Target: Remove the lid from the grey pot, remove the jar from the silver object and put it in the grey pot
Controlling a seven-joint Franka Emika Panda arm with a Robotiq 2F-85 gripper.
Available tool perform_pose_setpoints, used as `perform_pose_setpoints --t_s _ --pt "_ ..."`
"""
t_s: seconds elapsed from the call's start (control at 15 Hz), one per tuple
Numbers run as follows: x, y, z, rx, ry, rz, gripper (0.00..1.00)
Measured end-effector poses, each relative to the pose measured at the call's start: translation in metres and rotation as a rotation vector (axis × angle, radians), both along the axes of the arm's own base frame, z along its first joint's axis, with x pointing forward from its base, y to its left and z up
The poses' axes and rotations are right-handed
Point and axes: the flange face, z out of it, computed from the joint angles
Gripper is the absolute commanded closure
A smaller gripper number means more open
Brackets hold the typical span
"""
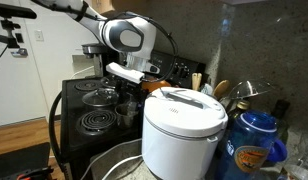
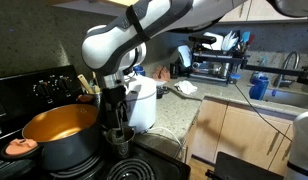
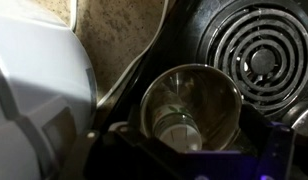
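Step 2: your gripper (image 2: pixel 118 130) hangs over the silver object (image 3: pixel 216 100), jar (image 3: pixel 179 133) inside; grey pot (image 2: pixel 54 150) looks uncovered. The jaws are spread fully open. Next: drop straight, pinch the jar.

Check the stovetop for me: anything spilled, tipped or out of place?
Nothing looks spilled or tipped. The one oddity is a jar standing inside the small steel pot beside the coil burner. The grey pot sits upright and uncovered.

one grey pot (image 2: pixel 54 150), one jar (image 3: pixel 177 131)
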Motion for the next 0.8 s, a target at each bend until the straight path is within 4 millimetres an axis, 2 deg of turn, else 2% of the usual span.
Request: perform_pose_setpoints --t_s 0.47,0.53,0.6,0.67,0.8 --pt "0.007 0.009 -0.005 0.003 -0.037 0.016 0.00" --pt "0.009 0.009 -0.005 0.002 -0.044 0.017 0.25" --pt "0.010 0.009 -0.004 0.002 -0.049 0.018 0.26" --pt "0.010 0.009 -0.003 0.001 -0.053 0.018 0.32" --pt "0.012 0.009 -0.002 0.000 -0.059 0.020 0.48"
